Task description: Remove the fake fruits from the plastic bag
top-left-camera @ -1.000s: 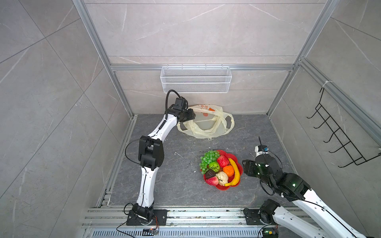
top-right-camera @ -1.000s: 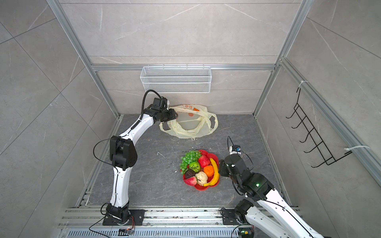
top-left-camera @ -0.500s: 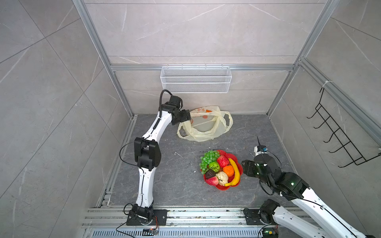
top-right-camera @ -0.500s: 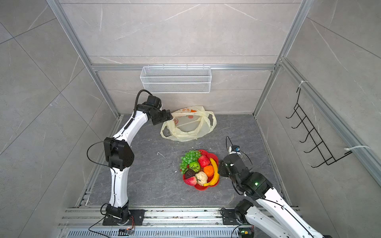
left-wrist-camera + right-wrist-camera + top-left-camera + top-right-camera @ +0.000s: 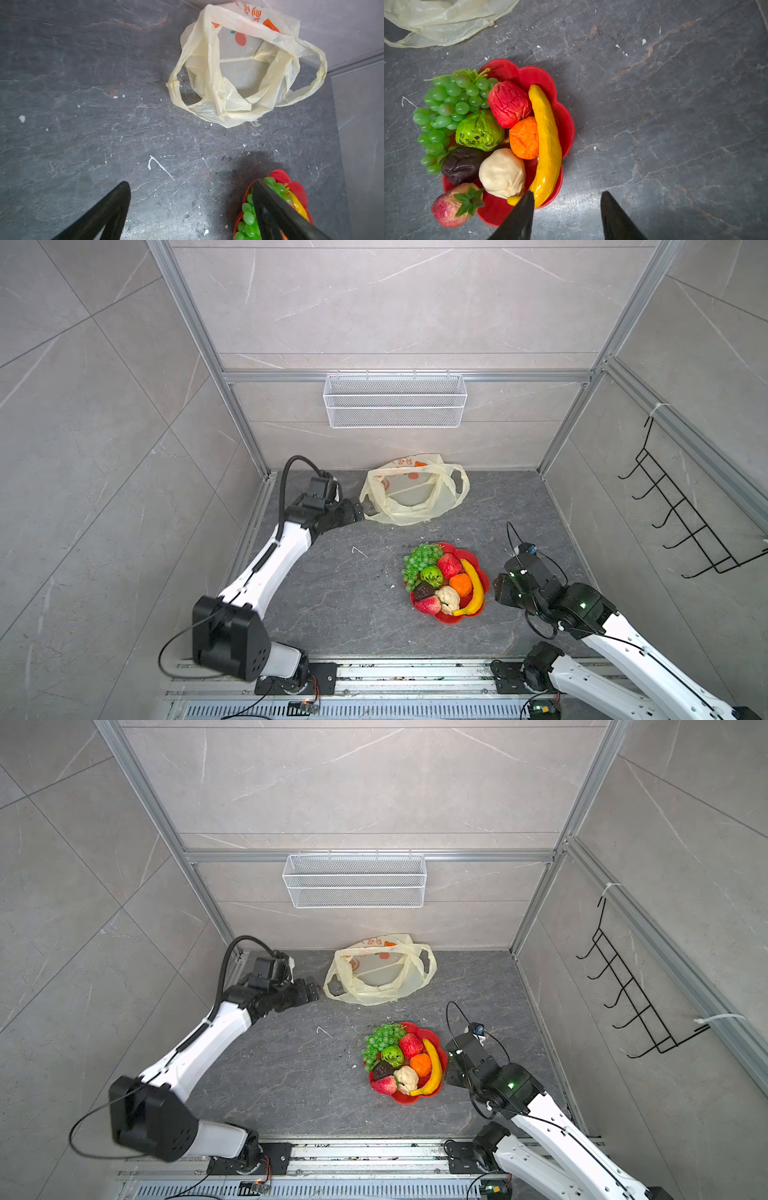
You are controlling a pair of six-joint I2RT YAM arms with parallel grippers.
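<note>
Top views: you see bag [image 5: 415,499] slumped by back wall [image 5: 395,448], fruits [image 5: 442,580] heaped on plate [image 5: 483,572]. Your left gripper [image 5: 358,512] near bag, right gripper [image 5: 497,589] beside plate; jaws unreadable here.
Left wrist: left gripper [image 5: 191,182] spread, empty; finger [image 5: 270,212] hides part of grapes [image 5: 247,218].
Right wrist: right gripper [image 5: 568,193] spread, empty; bag [image 5: 442,22] cut off; finger [image 5: 519,216] covers banana [image 5: 547,141] tip.

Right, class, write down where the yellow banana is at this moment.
In both top views the banana lies along the right edge of the red plate, beside the orange fruit, with the right gripper just beyond it.
</note>
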